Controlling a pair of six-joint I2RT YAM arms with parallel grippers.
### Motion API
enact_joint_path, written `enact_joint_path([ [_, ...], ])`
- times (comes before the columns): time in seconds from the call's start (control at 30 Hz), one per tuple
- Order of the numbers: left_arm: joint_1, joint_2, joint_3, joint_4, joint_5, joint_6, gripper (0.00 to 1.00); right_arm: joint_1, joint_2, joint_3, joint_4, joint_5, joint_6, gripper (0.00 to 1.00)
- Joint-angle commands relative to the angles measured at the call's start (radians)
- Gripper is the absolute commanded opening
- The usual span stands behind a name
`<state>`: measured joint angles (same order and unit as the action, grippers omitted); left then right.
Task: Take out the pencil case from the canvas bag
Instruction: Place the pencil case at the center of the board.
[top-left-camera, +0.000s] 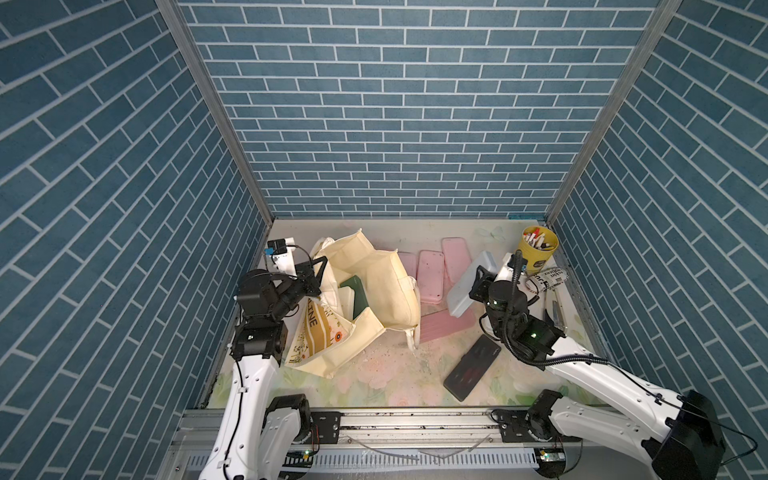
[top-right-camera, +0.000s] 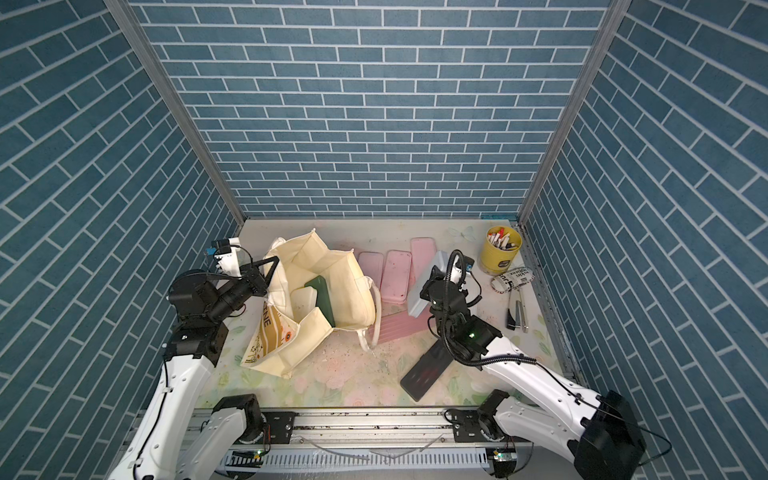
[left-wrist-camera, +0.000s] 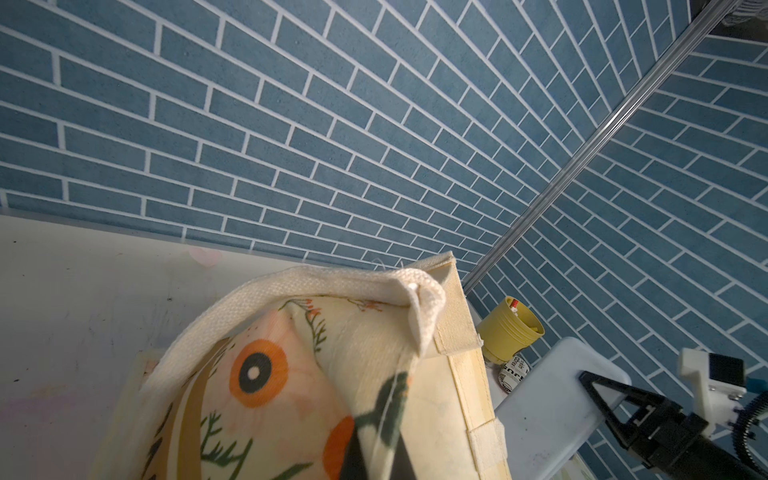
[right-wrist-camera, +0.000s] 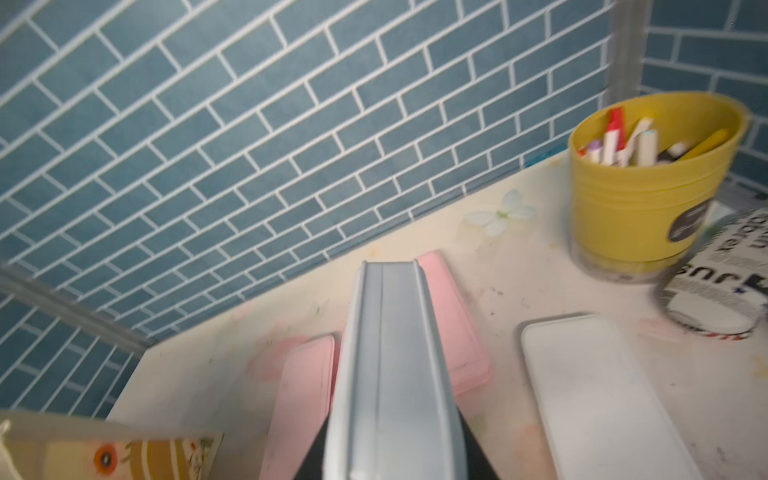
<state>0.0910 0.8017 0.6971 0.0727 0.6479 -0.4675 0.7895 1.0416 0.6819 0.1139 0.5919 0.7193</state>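
Note:
The canvas bag (top-left-camera: 386, 278) (top-right-camera: 332, 262) lies open at the left of the table, with its floral front (left-wrist-camera: 266, 386) folded out. My left gripper (top-left-camera: 314, 269) (top-right-camera: 268, 268) (left-wrist-camera: 376, 461) is shut on the cloth of its rim and holds the mouth up. Inside lie a dark green case (top-left-camera: 355, 293) (top-right-camera: 322, 297) and a cream one (top-right-camera: 302, 301). My right gripper (top-left-camera: 478, 282) (top-right-camera: 432, 279) (right-wrist-camera: 395, 465) is shut on a pale blue-grey pencil case (top-left-camera: 465, 293) (top-right-camera: 417, 293) (right-wrist-camera: 392, 365) (left-wrist-camera: 548, 415), held tilted in the air to the right of the bag, above the pink cases.
Pink cases (top-left-camera: 432, 276) (right-wrist-camera: 303, 395) lie behind the held case, and a ribbed pink one (top-left-camera: 446, 326) in front. A black case (top-left-camera: 471, 368) lies near the front. A yellow pen pot (top-left-camera: 537, 245), a newsprint pouch (top-left-camera: 548, 278) and a white case (right-wrist-camera: 598, 395) are at the right.

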Motion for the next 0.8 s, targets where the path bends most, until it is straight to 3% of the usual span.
enact_joint_path([
  [0.0, 0.018, -0.028, 0.013, 0.095, 0.005, -0.028, 0.00, -0.004, 0.060, 0.073, 0.029, -0.258, 0.047, 0.00],
  [0.17, 0.018, -0.040, 0.004, 0.213, 0.060, -0.078, 0.00, -0.005, 0.160, 0.104, 0.057, -0.385, 0.072, 0.00],
  [0.3, 0.017, -0.042, 0.004, 0.186, 0.063, -0.045, 0.00, -0.026, 0.189, 0.151, -0.039, -0.327, 0.068, 0.00],
  [0.4, 0.018, -0.042, 0.005, 0.161, 0.067, -0.027, 0.00, -0.095, 0.166, 0.161, -0.114, -0.269, 0.082, 0.00],
  [0.6, 0.018, -0.040, 0.004, 0.181, 0.086, -0.025, 0.00, -0.300, 0.133, 0.157, -0.109, -0.292, 0.127, 0.00],
  [0.77, 0.017, -0.042, 0.004, 0.149, 0.134, 0.045, 0.00, -0.387, 0.237, 0.229, -0.012, -0.309, 0.192, 0.00],
])
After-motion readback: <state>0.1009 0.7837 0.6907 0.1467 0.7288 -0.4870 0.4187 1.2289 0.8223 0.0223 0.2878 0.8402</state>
